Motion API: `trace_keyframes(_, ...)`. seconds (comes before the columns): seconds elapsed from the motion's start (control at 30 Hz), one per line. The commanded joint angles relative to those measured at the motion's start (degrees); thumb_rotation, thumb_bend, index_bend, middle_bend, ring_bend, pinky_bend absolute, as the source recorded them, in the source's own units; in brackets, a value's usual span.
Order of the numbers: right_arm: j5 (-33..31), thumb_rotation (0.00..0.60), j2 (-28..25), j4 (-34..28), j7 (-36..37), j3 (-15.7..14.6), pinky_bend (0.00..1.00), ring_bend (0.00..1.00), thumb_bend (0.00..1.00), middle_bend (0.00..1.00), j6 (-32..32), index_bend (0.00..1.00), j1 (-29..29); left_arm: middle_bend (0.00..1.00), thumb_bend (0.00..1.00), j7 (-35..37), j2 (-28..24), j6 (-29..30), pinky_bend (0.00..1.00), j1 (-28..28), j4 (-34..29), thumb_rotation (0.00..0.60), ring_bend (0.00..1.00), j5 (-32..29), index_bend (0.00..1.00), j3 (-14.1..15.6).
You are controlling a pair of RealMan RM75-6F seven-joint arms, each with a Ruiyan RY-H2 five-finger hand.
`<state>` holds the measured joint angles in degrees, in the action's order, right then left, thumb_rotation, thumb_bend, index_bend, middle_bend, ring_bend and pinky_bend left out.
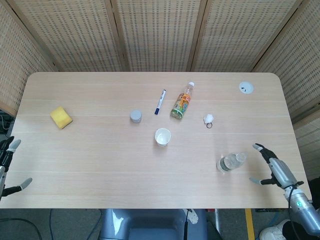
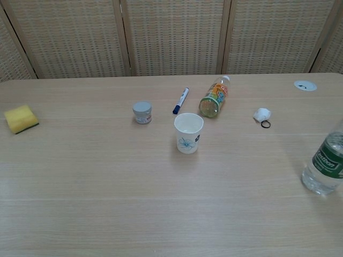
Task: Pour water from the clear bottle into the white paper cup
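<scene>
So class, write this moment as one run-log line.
stage: reach | right hand: open, beside clear bottle, not touching | left hand: open, table edge | white paper cup: upright

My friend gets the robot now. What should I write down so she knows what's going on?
Right hand: open, fingers spread, just right of the clear bottle, not touching it.
Left hand: open at the table's left edge, holding nothing.
The bottle stands upright near the front right; the white paper cup stands upright mid-table.
Done: nothing grasped or poured.
Left: grip the bottle, bring it to the cup, pour.
</scene>
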<state>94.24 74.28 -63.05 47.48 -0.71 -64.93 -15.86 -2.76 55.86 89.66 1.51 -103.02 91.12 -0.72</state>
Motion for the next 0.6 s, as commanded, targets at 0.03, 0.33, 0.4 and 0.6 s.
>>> trace_keyframes(0.03,0.71,0.600,2.39,1.59,2.83,-0.62,0.00,0.00,0.00,0.00,1.67,0.00,-1.98,0.00,0.03,0.03,0.02,-0.21,0.00,0.07,0.16,0.600,0.00,-0.32,0.00,-0.05)
trace_keyframes(0.33,0.00,0.600,5.91,2.44,7.50,-1.36,0.00,0.00,0.00,0.00,4.62,0.00,-5.14,0.00,0.03,0.20,-0.06,-1.07,0.00,0.48,0.38,0.600,0.00,-1.60,0.00,-0.45)
trace_keyframes(0.4,-0.61,0.600,6.31,1.80,7.83,-1.31,0.00,0.00,0.00,0.00,5.66,0.00,-5.81,0.00,0.03,0.18,-0.07,-1.41,0.00,0.64,0.47,0.600,0.00,-1.66,0.00,-0.42)
trace_keyframes(0.6,-2.37,0.600,7.62,0.67,7.75,-0.89,0.00,0.00,0.00,0.00,7.70,0.00,-7.45,0.00,0.02,0.59,-0.17,-1.78,0.00,0.88,0.67,0.600,0.00,-2.19,0.00,-0.63)
